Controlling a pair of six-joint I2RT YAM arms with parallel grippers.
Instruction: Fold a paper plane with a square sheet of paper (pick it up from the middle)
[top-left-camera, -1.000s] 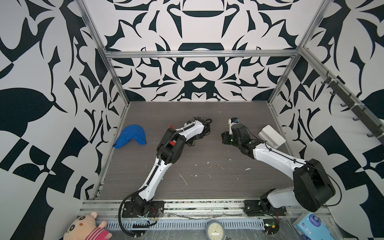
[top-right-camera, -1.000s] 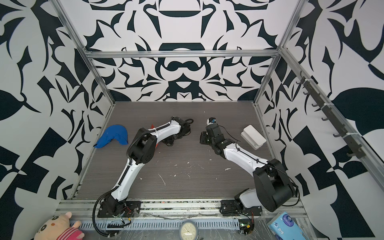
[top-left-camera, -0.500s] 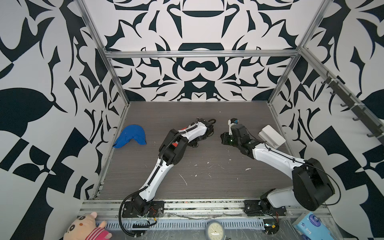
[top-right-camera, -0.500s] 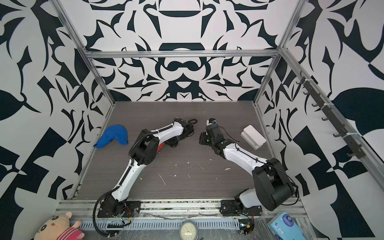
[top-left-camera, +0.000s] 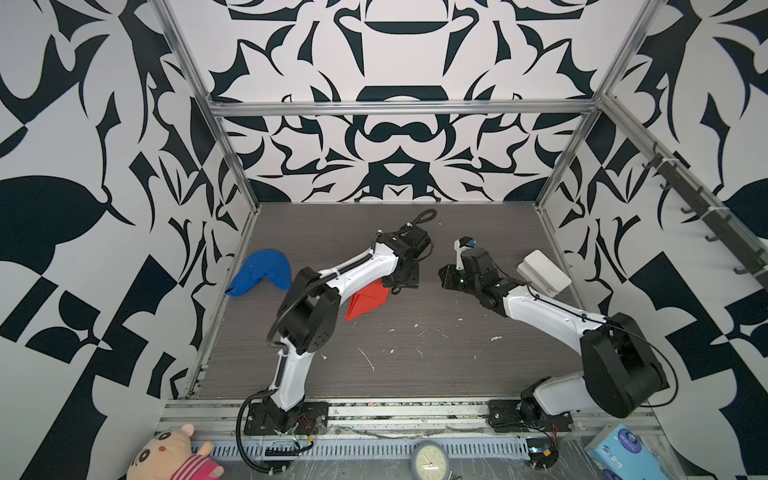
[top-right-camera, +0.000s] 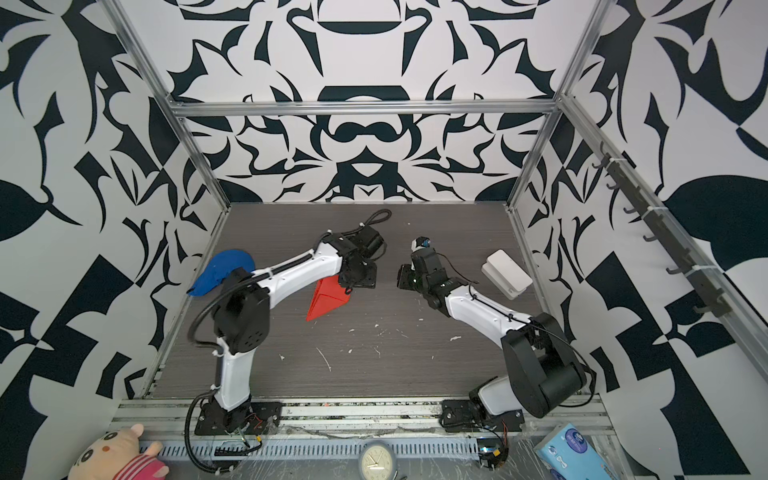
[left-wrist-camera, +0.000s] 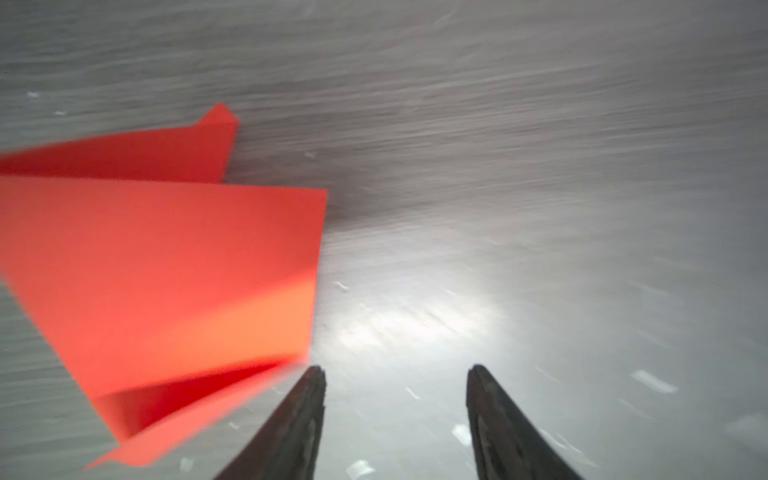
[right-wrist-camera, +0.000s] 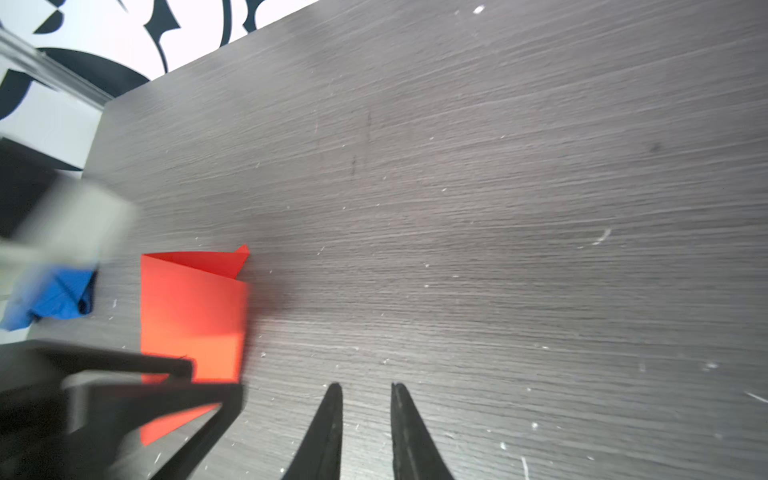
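The red sheet of paper lies on the dark table, folded into a pointed, layered plane shape. Part of it is hidden under my left arm in both top views. In the left wrist view the paper has one flap raised and lies just beside one fingertip. My left gripper is open with only bare table between its fingers. My right gripper hovers a little to the right of the paper, jaws narrowly apart and holding nothing.
A blue cloth lump lies by the left wall. A white box sits by the right wall. Small white scraps dot the table. A plush toy, a clock and a tissue pack lie beyond the front rail.
My left gripper has gone from shut to open, and its forearm and elbow have swung left, uncovering much more of the red paper. The right gripper has hardly moved.
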